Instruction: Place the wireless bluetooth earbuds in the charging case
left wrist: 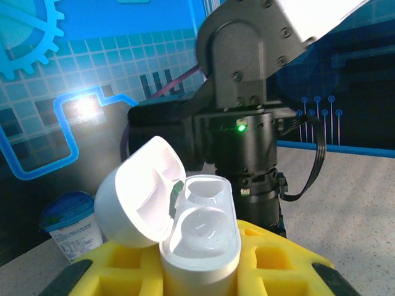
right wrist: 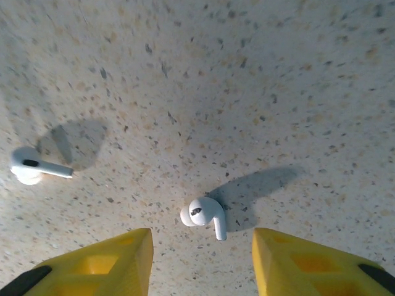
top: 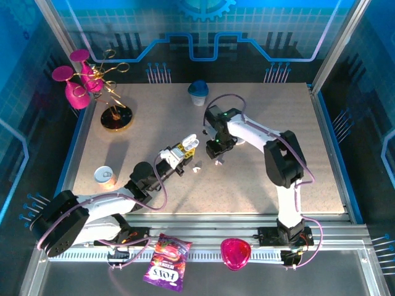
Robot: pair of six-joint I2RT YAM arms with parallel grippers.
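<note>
My left gripper is shut on the white charging case and holds it upright between yellow fingers. The case lid is swung open and both wells are empty. One white earbud lies on the speckled table right between the yellow fingers of my right gripper, which hovers open just above it without touching. A second earbud lies further left on the table, close to the held case.
A blue-lidded cup stands at the back. A gold stand with pink glasses is at the back left, and a small round tin at the left. A snack bag and a pink heart-shaped dish rest on the front rail.
</note>
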